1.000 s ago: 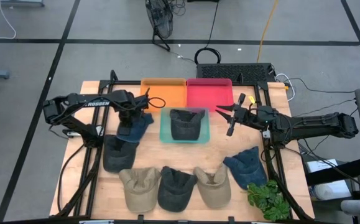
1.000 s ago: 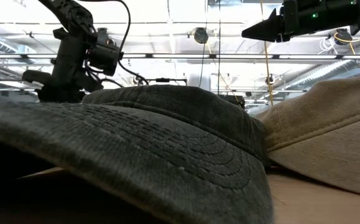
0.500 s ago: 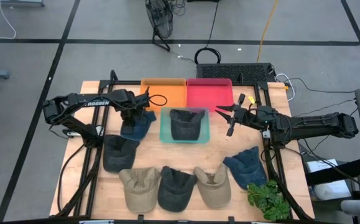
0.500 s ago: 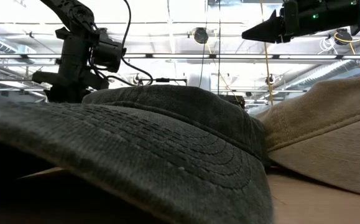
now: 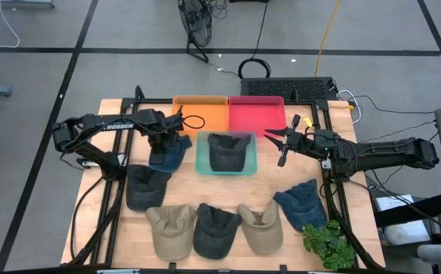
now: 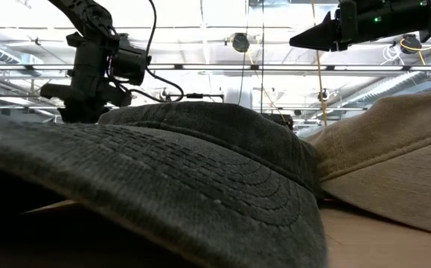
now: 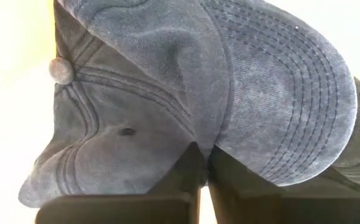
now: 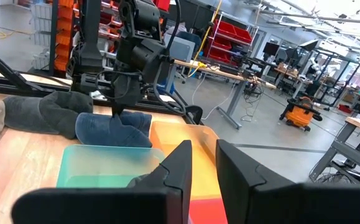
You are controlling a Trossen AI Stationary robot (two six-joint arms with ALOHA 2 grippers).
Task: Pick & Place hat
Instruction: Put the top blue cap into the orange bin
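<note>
A blue hat (image 5: 164, 155) lies on the table left of the teal tray (image 5: 202, 157), its brim (image 7: 291, 93) beside the crumpled crown with its top button (image 7: 60, 70). My left gripper (image 5: 167, 144) points down onto it and is shut on it. The teal tray holds a dark hat (image 5: 226, 152). To the right of the tray, my right gripper (image 5: 284, 149) hangs level above the table. Its fingers (image 8: 176, 165) stand slightly apart with nothing between them. In the low view the left wrist (image 6: 96, 67) rises behind a dark hat (image 6: 200, 171), which hides its fingertips. My left gripper pinches a raised fold of the blue hat's cloth (image 7: 198, 134) between its two fingers, where the crown meets the brim. The fingers come from above, pointing down. The hat rests on the table, its crown slumped to one side.
An orange tray (image 5: 199, 113) and a pink tray (image 5: 257, 114) stand at the far edge. Several more hats lie along the near half: dark grey (image 5: 145, 186), tan (image 5: 170, 228), dark (image 5: 216, 228), tan (image 5: 260, 224), blue (image 5: 302, 199). A plant (image 5: 328, 243) sits at the near right corner.
My left wrist has shifted slightly over the blue hat, and the hat beneath it has shifted a little toward the teal tray. The hat stays on the table.
</note>
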